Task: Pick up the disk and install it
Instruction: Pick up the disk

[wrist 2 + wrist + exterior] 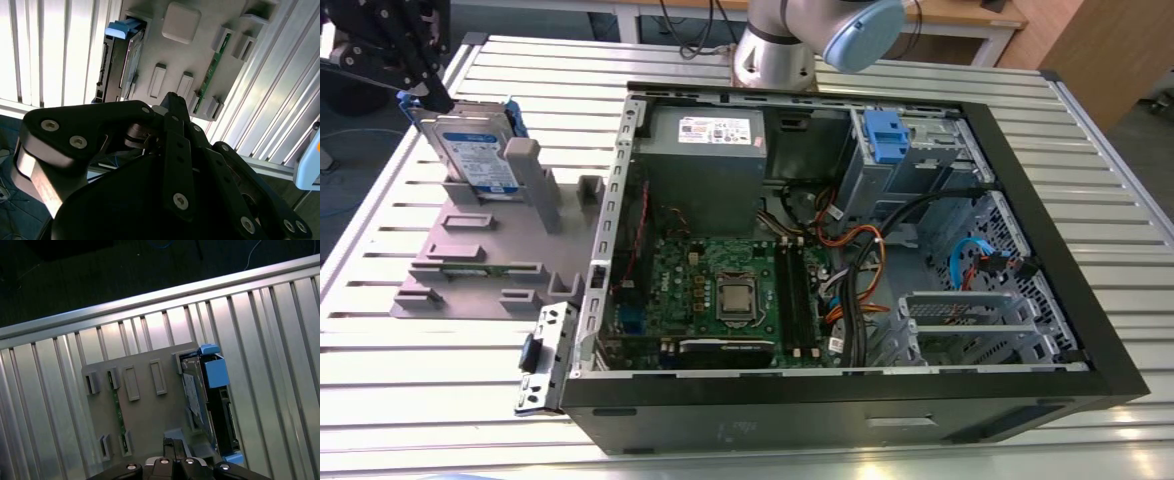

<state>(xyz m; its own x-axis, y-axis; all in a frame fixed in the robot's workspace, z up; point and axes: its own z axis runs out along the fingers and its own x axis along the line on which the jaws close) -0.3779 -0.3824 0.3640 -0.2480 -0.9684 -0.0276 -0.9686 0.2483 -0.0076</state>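
Note:
The disk [470, 150] is a silver drive in a blue bracket, standing on edge in the grey stand [467, 245] at the exterior view's left, beside the open computer case [1067, 250]. My gripper [434, 98] hangs just above the disk's upper corner, on the side away from the case. In both wrist views its fingers are together and shut on nothing. From above, the first wrist view shows the disk [210, 400] beside my gripper [172, 442] over the stand [145, 415]. The second wrist view shows the disk [125, 65] beyond my gripper [171, 97].
The case lies open on the slatted metal table [400, 340], with a motherboard [720, 285], cables and a drive bay with a blue bracket [887, 135] at its far end. A green memory strip [487, 268] sits in the stand. The arm's base [781, 50] rises behind the case.

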